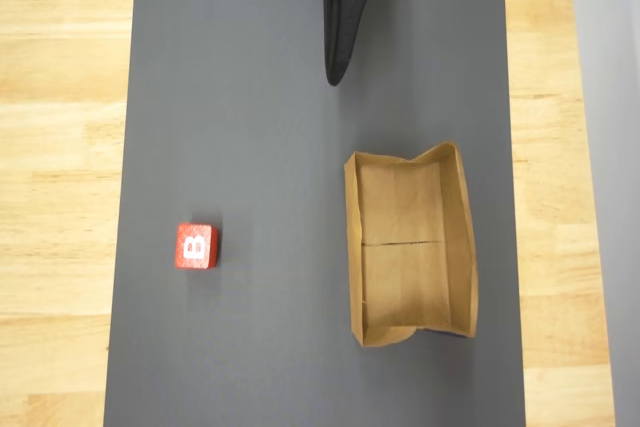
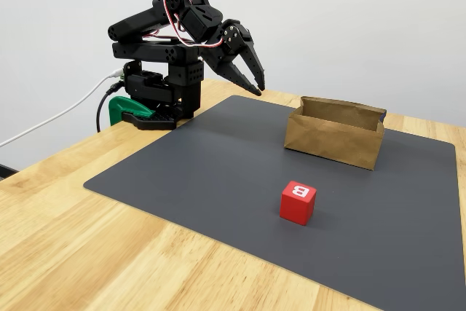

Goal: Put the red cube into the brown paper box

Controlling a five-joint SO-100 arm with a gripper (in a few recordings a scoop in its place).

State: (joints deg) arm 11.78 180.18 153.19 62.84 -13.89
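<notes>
nothing is done yet: the red cube (image 1: 197,246) is sitting on the grey mat (image 1: 260,97), well apart from the brown paper box (image 1: 410,247), which is lying empty. the claw (image 2: 255,85) is hanging near the arm's base with its fingers pressed together, gripping nothing. reaching, grasping, carrying and dropping are all remaining.

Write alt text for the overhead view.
A small red cube with a white B sits on a dark grey mat, well left of an empty brown paper box. The black gripper pokes in from the top edge, fingers together, above the mat.
</notes>
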